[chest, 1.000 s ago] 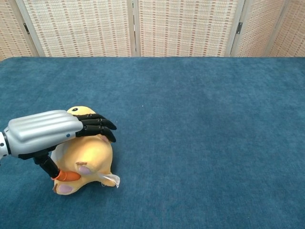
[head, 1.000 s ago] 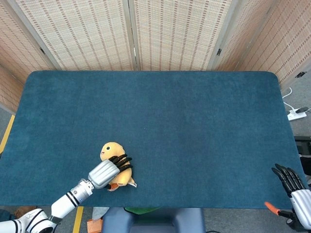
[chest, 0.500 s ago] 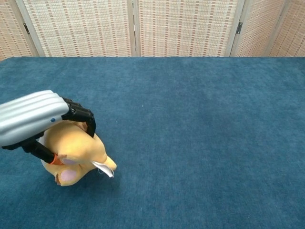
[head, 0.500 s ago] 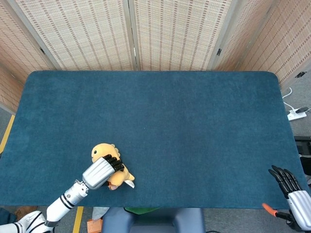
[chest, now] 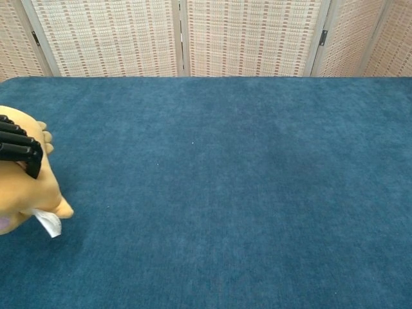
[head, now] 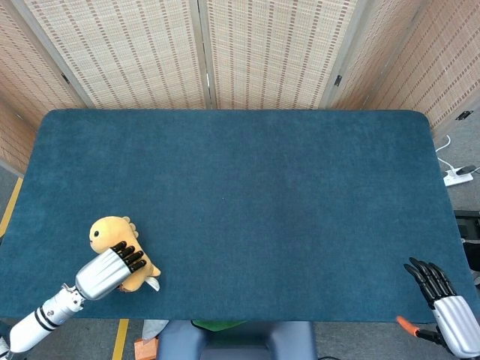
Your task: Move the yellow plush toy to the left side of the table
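Note:
The yellow plush toy (head: 112, 235) is at the front left of the blue table (head: 240, 195), its head pointing away from me and a white tag at its base. My left hand (head: 105, 271) grips its body from the near side, dark fingers (head: 132, 257) wrapped over it. In the chest view the toy (chest: 29, 193) shows at the left edge with dark fingers (chest: 18, 150) across it. My right hand (head: 442, 296) hangs off the table's front right corner, its fingers apart and holding nothing.
Woven screen panels (head: 202, 52) stand behind the table. A white power strip (head: 457, 177) lies on the floor to the right. Yellow floor tape (head: 120, 339) and an orange object (head: 142, 349) show below the front edge.
My left hand has carried the plush toy leftward along the front of the table. In the chest view it has slid almost out at the left edge. The right hand has drifted slightly.

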Available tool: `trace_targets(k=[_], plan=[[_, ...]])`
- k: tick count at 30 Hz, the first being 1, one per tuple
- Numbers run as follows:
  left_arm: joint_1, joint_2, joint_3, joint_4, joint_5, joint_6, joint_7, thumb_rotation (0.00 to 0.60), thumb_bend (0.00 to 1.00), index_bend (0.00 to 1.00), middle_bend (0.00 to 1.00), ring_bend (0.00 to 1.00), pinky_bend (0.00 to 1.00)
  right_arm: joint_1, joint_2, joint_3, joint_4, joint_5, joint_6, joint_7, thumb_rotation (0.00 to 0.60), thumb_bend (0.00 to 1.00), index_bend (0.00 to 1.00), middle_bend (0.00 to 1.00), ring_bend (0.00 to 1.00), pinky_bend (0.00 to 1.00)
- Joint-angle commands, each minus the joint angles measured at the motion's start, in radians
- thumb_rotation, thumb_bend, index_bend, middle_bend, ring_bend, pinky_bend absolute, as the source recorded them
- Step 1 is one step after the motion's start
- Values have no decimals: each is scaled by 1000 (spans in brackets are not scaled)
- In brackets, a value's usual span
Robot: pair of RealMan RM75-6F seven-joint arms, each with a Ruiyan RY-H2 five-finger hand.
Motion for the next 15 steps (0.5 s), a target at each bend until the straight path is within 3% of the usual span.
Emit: trace_targets(k=[1, 10, 15], plan=[[38, -42, 37, 210, -16, 44, -149, 600, 623, 742, 833, 731, 1000, -4, 1, -2, -38, -12, -9, -47, 600, 127, 0, 0, 0, 0], [76, -185, 65, 528, -51, 75, -386, 600, 588, 732, 799, 715, 1000, 6, -2, 3, -108, -25, -49, -134, 600, 127, 0, 0, 0, 0], [79, -214, 73, 574, -53, 91, -437, 600, 493, 602, 685, 630, 920, 11, -1, 5, -120, -28, -58, -145, 600, 128, 0, 0, 0, 0]])
